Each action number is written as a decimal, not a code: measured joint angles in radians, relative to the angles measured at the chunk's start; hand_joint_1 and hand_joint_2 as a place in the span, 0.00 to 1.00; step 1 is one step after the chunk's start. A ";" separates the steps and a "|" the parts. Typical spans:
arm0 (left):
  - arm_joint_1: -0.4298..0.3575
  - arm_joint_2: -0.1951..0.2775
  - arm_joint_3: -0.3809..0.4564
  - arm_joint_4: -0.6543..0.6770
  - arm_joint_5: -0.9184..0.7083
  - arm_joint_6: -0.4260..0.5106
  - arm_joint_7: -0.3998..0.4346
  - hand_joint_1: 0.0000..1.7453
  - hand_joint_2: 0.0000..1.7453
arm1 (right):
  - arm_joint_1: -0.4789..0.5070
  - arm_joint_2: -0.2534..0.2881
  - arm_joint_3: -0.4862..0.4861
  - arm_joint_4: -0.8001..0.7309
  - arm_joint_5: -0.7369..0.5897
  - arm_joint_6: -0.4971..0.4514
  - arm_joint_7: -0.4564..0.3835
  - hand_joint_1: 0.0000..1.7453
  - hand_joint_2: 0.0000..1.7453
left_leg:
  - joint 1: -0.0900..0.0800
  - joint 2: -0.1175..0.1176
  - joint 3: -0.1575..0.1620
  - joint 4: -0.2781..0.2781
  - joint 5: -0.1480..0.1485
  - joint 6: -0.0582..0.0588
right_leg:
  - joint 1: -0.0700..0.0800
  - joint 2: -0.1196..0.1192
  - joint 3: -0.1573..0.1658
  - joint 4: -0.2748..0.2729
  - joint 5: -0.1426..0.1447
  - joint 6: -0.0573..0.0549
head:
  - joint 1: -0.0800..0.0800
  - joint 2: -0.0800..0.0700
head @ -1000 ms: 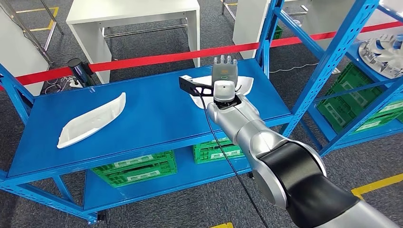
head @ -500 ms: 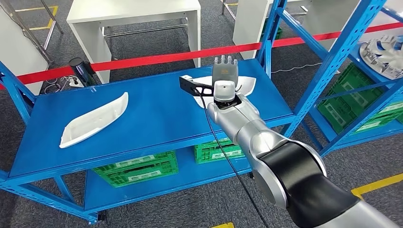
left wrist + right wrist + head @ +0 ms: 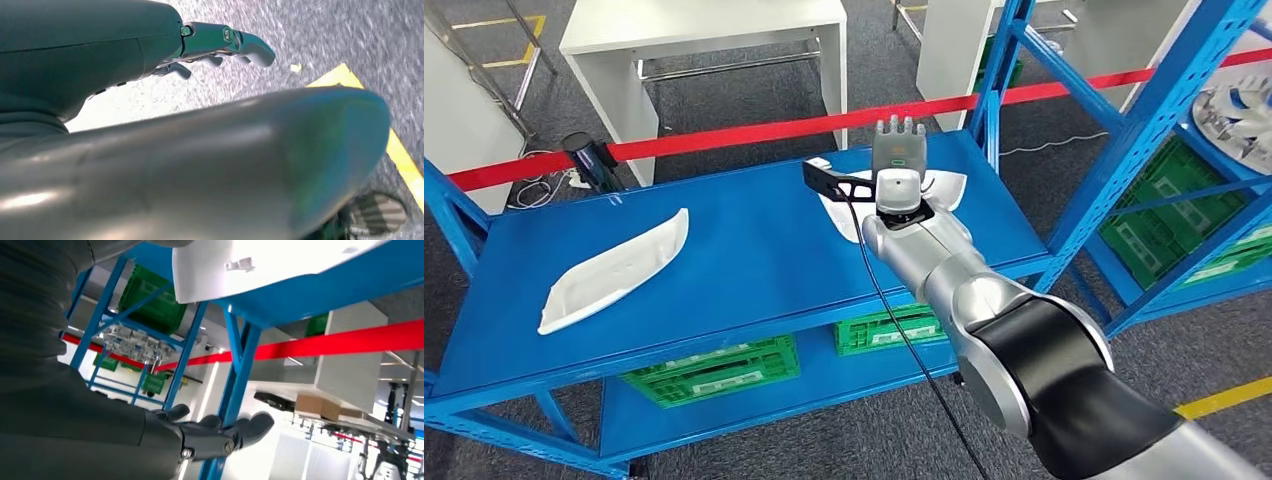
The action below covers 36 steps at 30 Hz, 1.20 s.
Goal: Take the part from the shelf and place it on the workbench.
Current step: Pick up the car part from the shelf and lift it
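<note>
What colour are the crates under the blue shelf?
Green crates, with pale labels; the head view shows them best.

Head camera looks down on the blue shelf (wrist cameras close-in).

Blue shelf carries two white parts, well apart.

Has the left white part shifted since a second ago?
No. The white part keeps its place on the left part of the blue shelf; the camera shifted.
</note>
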 joint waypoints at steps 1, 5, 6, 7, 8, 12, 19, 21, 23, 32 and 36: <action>0.001 0.000 0.000 0.000 0.000 0.000 0.001 0.00 0.00 | 0.002 -0.001 0.000 0.000 0.000 0.000 0.000 0.00 1.00 | 0.000 0.000 0.001 -0.001 -0.002 -0.001 | 0.000 0.001 0.002 0.003 0.004 -0.006 | 0.000 0.000; 0.002 0.001 0.000 0.000 0.002 0.000 0.001 0.00 0.00 | 0.004 -0.001 0.000 0.000 0.000 -0.001 -0.002 0.00 1.00 | 0.000 0.001 0.016 -0.012 -0.001 0.001 | -0.001 0.008 0.007 0.003 -0.003 -0.018 | 0.000 0.000; 0.001 0.001 0.000 0.000 0.002 0.000 0.001 0.00 0.00 | 0.004 -0.001 0.000 0.000 0.000 -0.001 -0.002 0.00 1.00 | 0.000 0.001 0.019 -0.017 -0.001 0.001 | -0.001 0.009 0.007 0.003 -0.005 -0.020 | 0.000 0.000; 0.000 0.001 0.000 0.000 0.003 0.000 0.001 0.00 0.00 | 0.004 -0.001 0.000 0.000 0.000 -0.001 -0.002 0.00 1.00 | 0.000 0.002 0.022 -0.022 -0.003 0.001 | 0.000 0.009 0.007 0.003 -0.007 -0.021 | 0.000 0.000; 0.000 0.001 0.000 0.000 0.003 0.000 0.001 0.00 0.00 | 0.004 -0.001 0.000 0.000 0.000 -0.001 -0.002 0.00 1.00 | 0.000 0.002 0.025 -0.028 -0.005 -0.001 | 0.000 0.009 0.008 0.003 -0.008 -0.022 | 0.000 0.000; 0.000 0.001 0.000 0.000 0.003 0.000 0.001 0.00 0.00 | 0.004 -0.001 0.000 0.000 0.000 -0.001 -0.002 0.00 1.00 | 0.001 0.003 0.029 -0.036 -0.008 -0.009 | 0.002 0.009 0.009 0.003 -0.010 -0.024 | 0.000 0.000; 0.001 0.001 0.000 0.000 0.003 0.000 0.006 0.00 0.00 | 0.004 -0.001 0.000 0.000 0.000 0.000 -0.003 0.00 1.00 | 0.000 0.003 0.028 -0.035 -0.009 -0.017 | 0.001 0.008 0.019 0.001 -0.009 -0.023 | 0.000 0.000; 0.001 0.001 0.000 0.000 0.003 0.000 0.009 0.00 0.00 | 0.004 -0.001 0.000 0.000 0.000 0.001 -0.003 0.00 1.00 | -0.001 0.002 0.029 -0.035 -0.009 -0.017 | 0.001 0.008 0.022 0.000 -0.009 -0.021 | 0.000 0.000; 0.001 0.001 0.000 0.000 0.003 0.000 0.011 0.00 0.00 | 0.004 -0.001 0.000 0.000 0.000 0.001 -0.003 0.00 1.00 | -0.001 0.002 0.030 -0.034 -0.009 -0.017 | 0.001 0.007 0.023 -0.001 -0.008 -0.021 | 0.000 0.000; 0.001 0.001 0.000 0.000 0.006 0.000 0.013 0.00 0.00 | 0.004 -0.001 0.000 0.000 0.000 0.003 -0.003 0.00 1.00 | -0.001 0.002 0.030 -0.033 -0.010 -0.015 | 0.000 0.007 0.025 -0.003 -0.008 -0.020 | 0.000 0.000; 0.001 0.001 0.001 0.000 0.010 0.000 0.016 0.00 0.00 | 0.004 0.000 0.000 0.000 0.000 0.006 -0.004 0.00 1.00 | -0.001 0.002 0.030 -0.033 -0.011 -0.015 | 0.000 0.007 0.025 -0.004 -0.008 -0.020 | 0.000 0.000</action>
